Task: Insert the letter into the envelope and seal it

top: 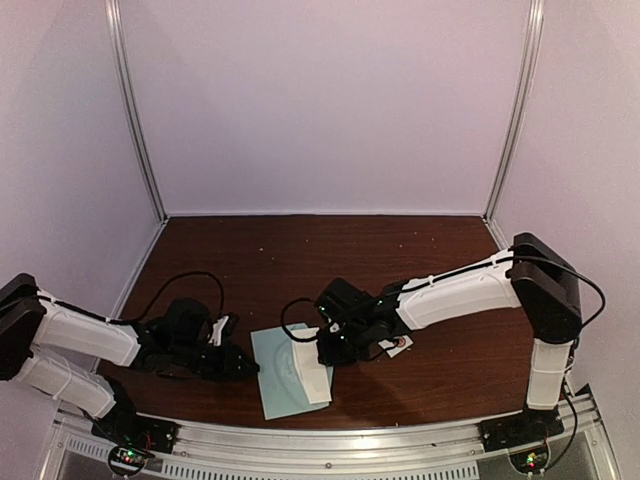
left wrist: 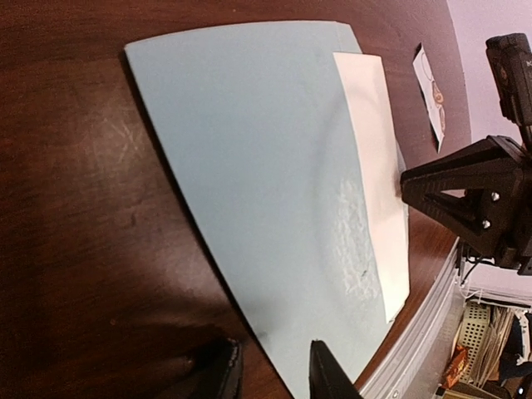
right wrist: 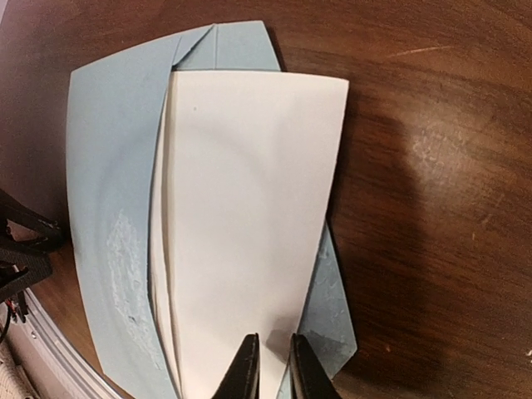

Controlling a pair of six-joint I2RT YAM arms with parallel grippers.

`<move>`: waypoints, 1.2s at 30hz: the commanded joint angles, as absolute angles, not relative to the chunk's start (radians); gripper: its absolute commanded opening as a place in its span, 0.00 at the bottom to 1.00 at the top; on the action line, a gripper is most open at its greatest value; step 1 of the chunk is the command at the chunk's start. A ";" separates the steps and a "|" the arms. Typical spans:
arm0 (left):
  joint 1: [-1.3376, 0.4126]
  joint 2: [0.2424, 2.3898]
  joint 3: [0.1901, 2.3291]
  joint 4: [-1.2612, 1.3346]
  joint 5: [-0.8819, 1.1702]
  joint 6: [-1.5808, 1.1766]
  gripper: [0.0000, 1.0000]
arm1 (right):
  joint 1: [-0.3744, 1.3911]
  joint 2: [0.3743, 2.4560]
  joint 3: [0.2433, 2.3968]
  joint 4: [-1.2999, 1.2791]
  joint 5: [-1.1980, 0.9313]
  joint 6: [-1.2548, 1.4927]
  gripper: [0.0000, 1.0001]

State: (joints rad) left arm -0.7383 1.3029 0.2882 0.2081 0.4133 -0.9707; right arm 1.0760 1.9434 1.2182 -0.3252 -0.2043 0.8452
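Note:
The pale teal envelope [top: 278,372] lies flat near the table's front edge, its pointed flap open toward the right arm [right wrist: 331,320]. The white folded letter [top: 315,378] lies on it, its long left edge tucked under the envelope's curved opening [right wrist: 241,191]. My right gripper [right wrist: 273,339] points down at the letter's right edge, jaws almost together with a thin gap and nothing seen between them. My left gripper [left wrist: 274,370] is only slightly open. One finger is on the table and the other over the envelope [left wrist: 249,166], straddling its left edge. The letter [left wrist: 378,166] shows beyond.
A small white strip of round stickers [top: 397,346] lies on the dark wood table [top: 300,260] just right of the right gripper; it also shows in the left wrist view [left wrist: 432,100]. The metal front rail [top: 330,432] runs close in front of the envelope. White walls enclose the back and sides.

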 commanded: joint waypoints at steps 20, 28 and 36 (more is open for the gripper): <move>-0.731 1.364 0.284 0.314 0.445 -0.965 0.28 | 1.081 2.009 1.202 -0.184 -0.295 0.874 0.15; -0.731 1.385 0.284 0.334 0.450 -0.964 0.28 | 1.081 2.020 1.215 -0.147 -0.307 0.874 0.15; -0.732 1.389 0.288 0.335 0.449 -0.960 0.28 | 1.081 2.038 1.220 -0.086 -0.339 0.871 0.16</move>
State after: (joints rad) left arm -0.7372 1.3705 0.2882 0.2989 0.4427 -0.9707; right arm 1.0760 2.0026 1.2064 -0.1219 -0.3153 0.8677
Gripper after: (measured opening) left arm 0.280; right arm 0.155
